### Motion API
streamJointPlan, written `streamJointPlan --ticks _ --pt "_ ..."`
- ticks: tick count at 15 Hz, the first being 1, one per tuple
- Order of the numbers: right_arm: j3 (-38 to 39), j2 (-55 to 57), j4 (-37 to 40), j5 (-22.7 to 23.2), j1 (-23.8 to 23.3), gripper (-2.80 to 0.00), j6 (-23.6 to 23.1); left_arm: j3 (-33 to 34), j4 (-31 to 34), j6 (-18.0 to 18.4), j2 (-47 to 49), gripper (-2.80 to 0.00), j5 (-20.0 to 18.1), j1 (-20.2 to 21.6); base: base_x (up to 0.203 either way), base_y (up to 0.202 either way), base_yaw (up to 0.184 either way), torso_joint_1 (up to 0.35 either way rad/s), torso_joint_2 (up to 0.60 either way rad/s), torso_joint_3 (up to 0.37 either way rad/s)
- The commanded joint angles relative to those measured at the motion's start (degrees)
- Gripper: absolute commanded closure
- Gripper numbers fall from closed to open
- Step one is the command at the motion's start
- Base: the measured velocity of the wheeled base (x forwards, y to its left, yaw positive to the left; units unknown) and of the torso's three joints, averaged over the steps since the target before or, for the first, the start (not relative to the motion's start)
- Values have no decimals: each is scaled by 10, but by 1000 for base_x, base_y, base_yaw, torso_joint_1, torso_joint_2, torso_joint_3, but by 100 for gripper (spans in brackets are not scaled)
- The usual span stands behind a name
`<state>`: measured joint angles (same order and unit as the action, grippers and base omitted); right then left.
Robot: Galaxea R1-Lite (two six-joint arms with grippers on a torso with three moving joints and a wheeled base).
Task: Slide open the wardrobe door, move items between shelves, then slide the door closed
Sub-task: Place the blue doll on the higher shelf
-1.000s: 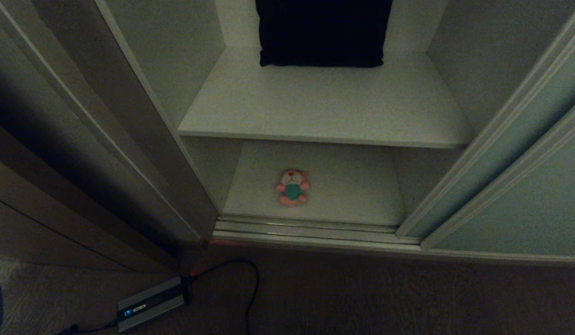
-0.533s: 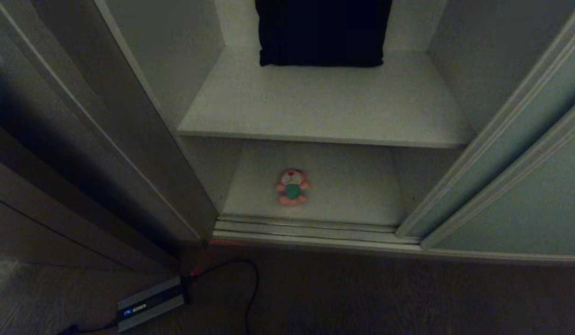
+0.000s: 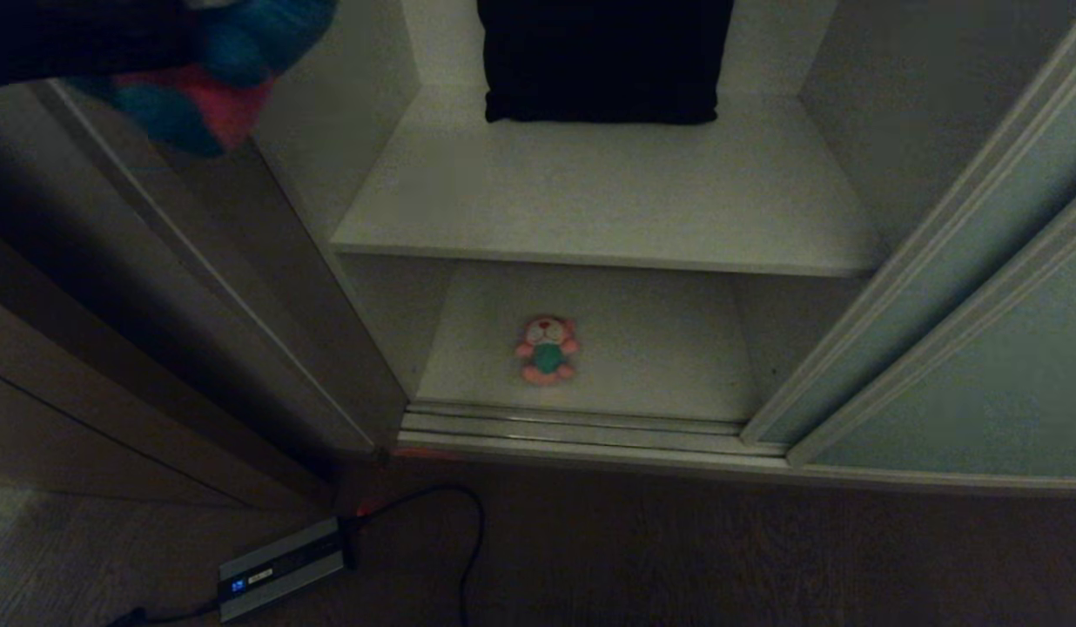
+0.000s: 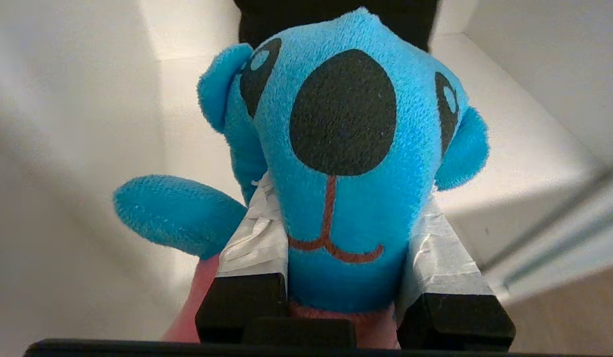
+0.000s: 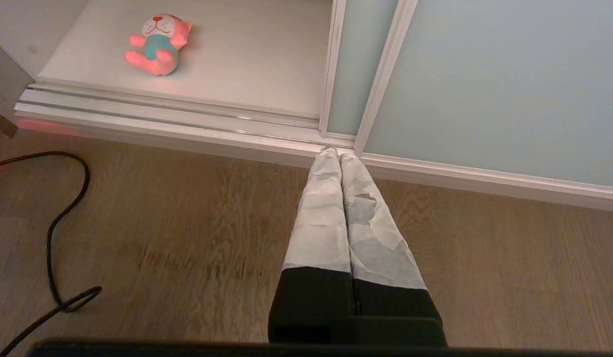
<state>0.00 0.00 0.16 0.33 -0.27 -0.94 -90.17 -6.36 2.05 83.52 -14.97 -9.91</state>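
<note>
Two plush toys are in play. In the head view the blue toy (image 3: pixel 216 70), red at the belly, hangs at the upper left, carried by the left hand (image 3: pixel 111 39), whose dark bulk fills that corner, short of the upper shelf (image 3: pixel 608 209). The pink toy (image 3: pixel 547 350) lies on its back on the lower shelf (image 3: pixel 660 348), near the front edge and just behind the ribbed floor track (image 3: pixel 581 427). A dark cushion (image 3: pixel 603 61) stands at the back of the upper shelf, leaving its front bare. The sliding wardrobe door (image 3: pixel 982 383) is pushed aside to the right. A small box with a cable (image 3: pixel 281 570) sits on the floor, clear of the opening.

The left wrist view shows that hand clamped on the blue toy at its neck, its taped fingers (image 4: pixel 254 240) pressing in on both sides, one arm flopping loose. The toy looks light and soft; it will squash and not slip, and a neck hold seems enough. The cushion behind could crowd a deep placement.

In the right wrist view the right hand (image 5: pixel 338 156) hangs above the wooden floor (image 5: pixel 187 223), fingers pressed together and empty, with its tips toward the door's bottom rail.
</note>
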Motion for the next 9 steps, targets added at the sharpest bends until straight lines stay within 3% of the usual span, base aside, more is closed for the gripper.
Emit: streamJointPlan --ticks 1,4,9 --pt "2 0 0 0 0 0 0 -115 -3 -7 186 0 48 -42 0 0 0 0 0 0" --pt "2 -1 0 0 0 0 0 -179 -24 -27 298 0 103 -69 0 0 0 0 0 0" --pt "2 0 0 0 0 0 0 -210 -155 -43 429 0 153 -83 0 0 0 0 0 0"
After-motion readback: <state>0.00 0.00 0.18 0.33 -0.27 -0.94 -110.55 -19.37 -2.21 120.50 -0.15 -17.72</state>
